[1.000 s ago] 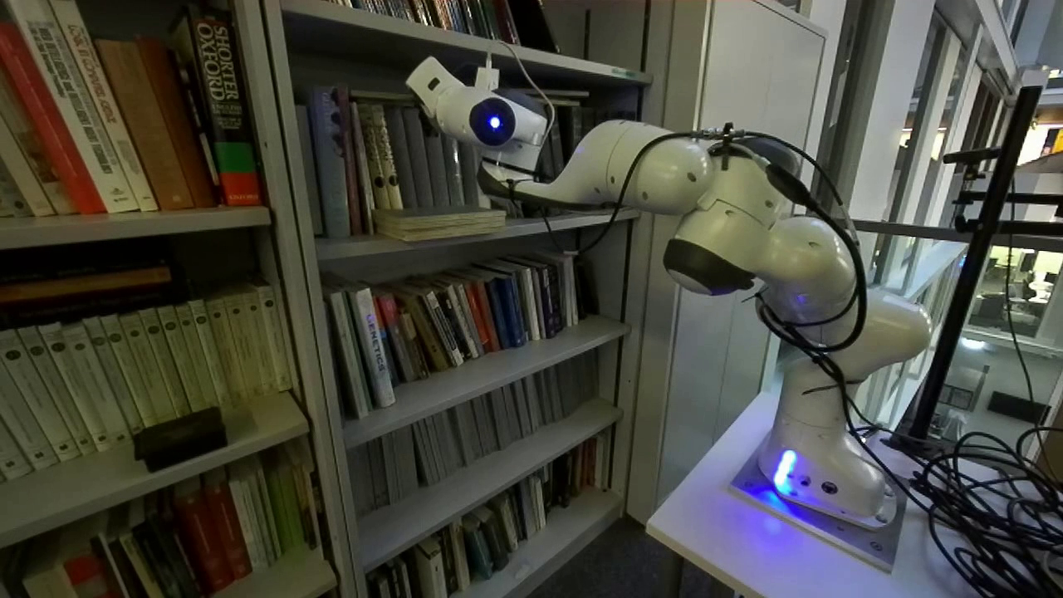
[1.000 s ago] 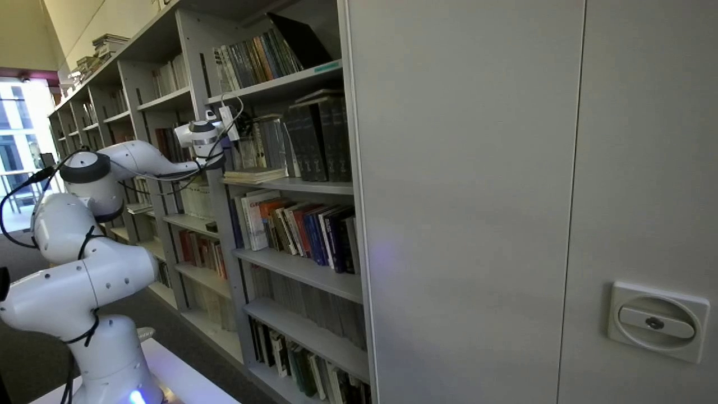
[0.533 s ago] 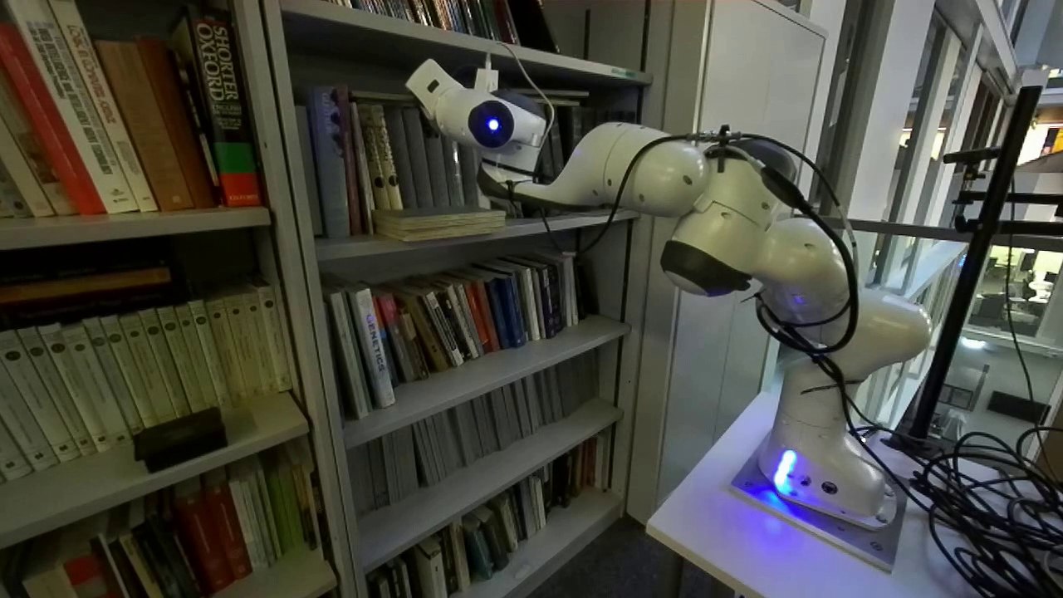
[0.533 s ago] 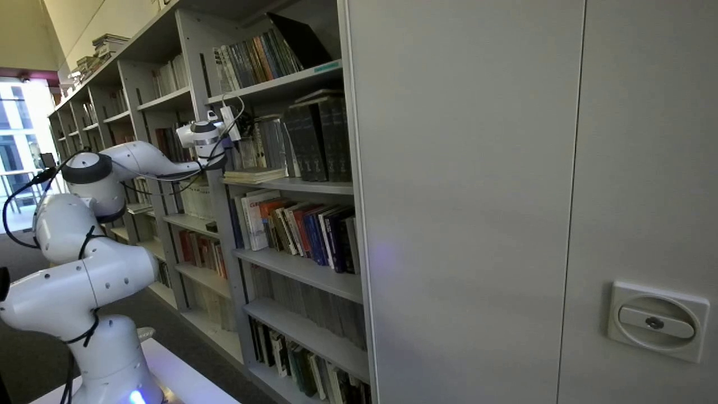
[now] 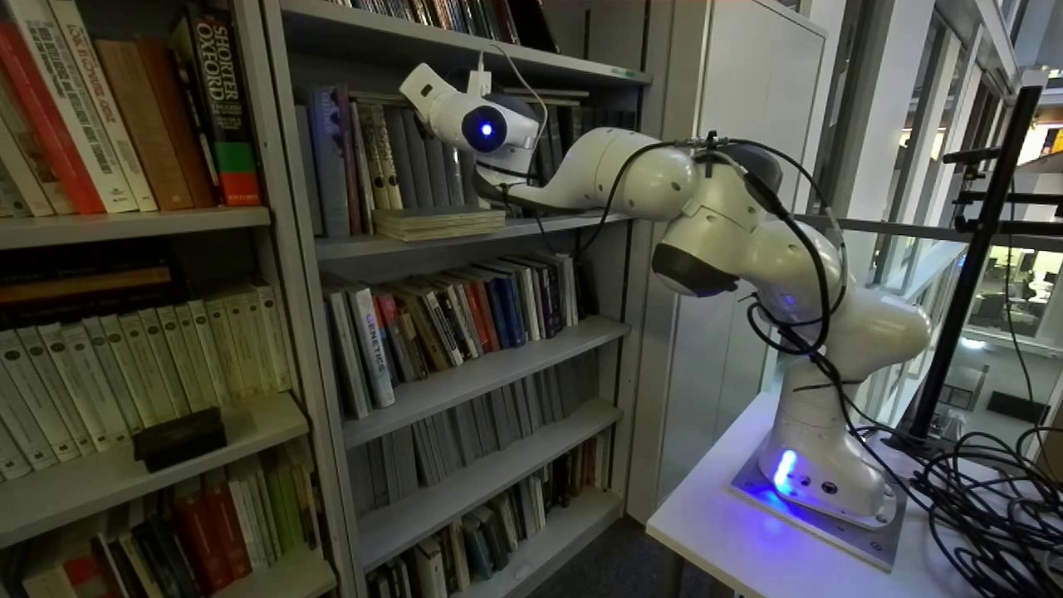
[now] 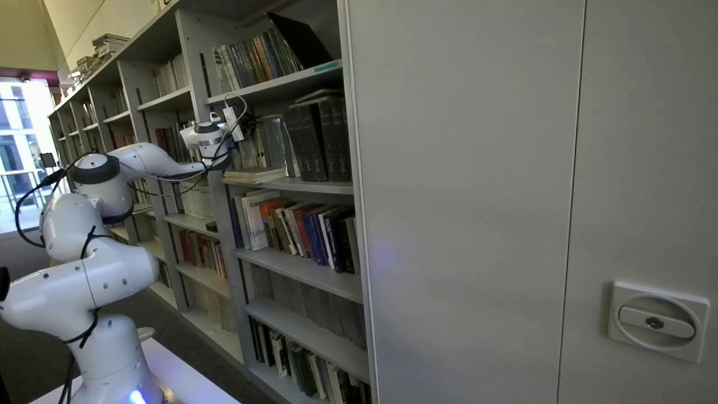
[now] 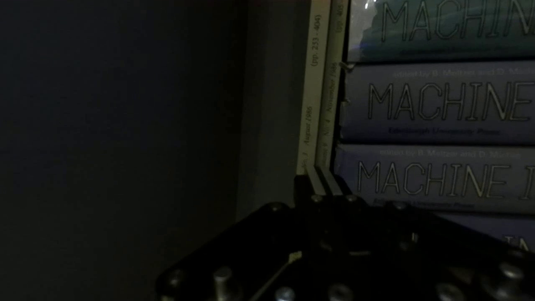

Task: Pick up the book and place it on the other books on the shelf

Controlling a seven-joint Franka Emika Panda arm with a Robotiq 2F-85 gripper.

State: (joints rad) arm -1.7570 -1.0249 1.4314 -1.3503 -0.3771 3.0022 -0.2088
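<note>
Fingers [image 7: 316, 182] are seen pressed together, apparently empty, in the wrist view, by what is probably the book [image 7: 312, 88], laid atop the upright books [image 7: 434, 100]. In both exterior views the fingers are hidden; placing is judged nearly done, a seating push or withdrawal called for.

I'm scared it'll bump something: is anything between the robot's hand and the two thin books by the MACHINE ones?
Nothing visible: in the wrist view, the shut hand is right by the thin books. Whether they touch, I can't tell.
</note>
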